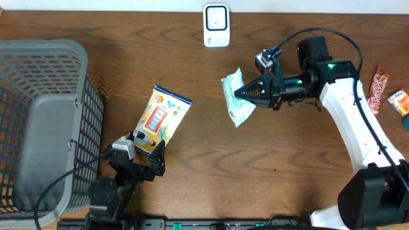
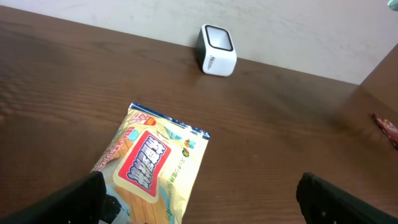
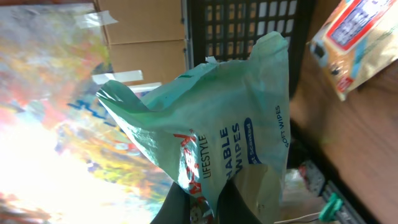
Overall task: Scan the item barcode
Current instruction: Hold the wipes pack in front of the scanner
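Wipes packet (image 1: 241,112), pale green and crinkled, hangs above the brown table (image 1: 287,160), pinched in the right gripper (image 1: 239,94). The jaws are closed tight on the packet's edge, and the fingers reach in from the robot's right. The packet's long axis runs from the far side of the table toward the near side, crosswise to those fingers.

The barcode scanner (image 1: 216,25), a small white box with a dark window, stands at the far edge of the table. From the held packet it lies farther away and a little to the robot's left, near but clearly apart. The left wrist view shows its window (image 2: 217,38) tilted upward and toward the robot.

In the right wrist view the packet (image 3: 230,124) fills the frame, printed side toward the camera, with the dark fingers (image 3: 242,205) gripping it at the bottom. No barcode shows on that side, and which face carries it cannot be told.

The left gripper (image 1: 142,152) sits low at the near edge with its jaws spread wide and holding nothing, just over the near end of a yellow snack bag (image 1: 163,115). It is well away from the scanner, so the right arm is the nearer one. The coming move likely carries the packet up and leftward to face that window.
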{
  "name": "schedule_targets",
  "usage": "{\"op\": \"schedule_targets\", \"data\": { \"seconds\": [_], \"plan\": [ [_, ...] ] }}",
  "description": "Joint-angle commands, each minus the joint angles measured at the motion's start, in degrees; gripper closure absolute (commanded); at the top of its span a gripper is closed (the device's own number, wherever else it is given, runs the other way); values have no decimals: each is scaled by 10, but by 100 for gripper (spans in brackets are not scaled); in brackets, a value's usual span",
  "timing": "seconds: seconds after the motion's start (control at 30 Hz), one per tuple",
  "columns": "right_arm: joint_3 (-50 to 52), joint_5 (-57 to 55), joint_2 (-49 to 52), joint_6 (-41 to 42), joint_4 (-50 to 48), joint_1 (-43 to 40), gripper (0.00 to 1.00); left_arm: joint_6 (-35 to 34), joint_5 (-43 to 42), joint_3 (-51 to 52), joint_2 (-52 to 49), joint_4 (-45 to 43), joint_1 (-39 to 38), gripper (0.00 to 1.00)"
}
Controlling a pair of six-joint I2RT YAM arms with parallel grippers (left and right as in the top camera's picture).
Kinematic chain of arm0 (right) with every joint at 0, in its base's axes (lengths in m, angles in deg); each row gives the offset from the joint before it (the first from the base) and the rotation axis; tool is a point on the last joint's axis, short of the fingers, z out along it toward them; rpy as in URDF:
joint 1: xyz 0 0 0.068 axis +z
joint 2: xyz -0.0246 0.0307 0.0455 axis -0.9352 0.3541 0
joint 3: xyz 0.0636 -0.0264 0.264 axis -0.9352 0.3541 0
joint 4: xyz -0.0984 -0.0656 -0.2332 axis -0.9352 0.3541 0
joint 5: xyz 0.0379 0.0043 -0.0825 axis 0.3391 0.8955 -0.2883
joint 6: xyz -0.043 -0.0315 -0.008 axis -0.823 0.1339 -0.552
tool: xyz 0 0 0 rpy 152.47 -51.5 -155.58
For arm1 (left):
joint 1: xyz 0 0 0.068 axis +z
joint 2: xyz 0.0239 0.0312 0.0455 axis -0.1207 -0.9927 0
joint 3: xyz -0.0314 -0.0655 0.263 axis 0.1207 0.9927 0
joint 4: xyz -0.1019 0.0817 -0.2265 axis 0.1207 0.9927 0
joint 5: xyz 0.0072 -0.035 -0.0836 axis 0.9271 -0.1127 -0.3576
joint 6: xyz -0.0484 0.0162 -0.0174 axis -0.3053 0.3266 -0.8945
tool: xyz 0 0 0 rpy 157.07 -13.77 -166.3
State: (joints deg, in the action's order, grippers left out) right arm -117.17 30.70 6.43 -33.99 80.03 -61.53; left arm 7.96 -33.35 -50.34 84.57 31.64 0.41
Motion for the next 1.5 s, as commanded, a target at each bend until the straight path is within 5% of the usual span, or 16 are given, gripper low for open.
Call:
{"op": "schedule_targets", "data": {
  "seconds": [0.0,0.33,0.97,1.47],
  "plan": [
    [-3,40,0,24,1,-6,99,11,-9,9,1,14,2,2],
    [-3,12,0,23,-5,-7,99,11,-9,9,1,14,2,2],
    [-3,-461,0,-51,-125,33,99,11,-9,9,1,14,2,2],
    [-3,-571,4,-202,-176,146,99,11,-9,9,1,14,2,2]
  ]
}}
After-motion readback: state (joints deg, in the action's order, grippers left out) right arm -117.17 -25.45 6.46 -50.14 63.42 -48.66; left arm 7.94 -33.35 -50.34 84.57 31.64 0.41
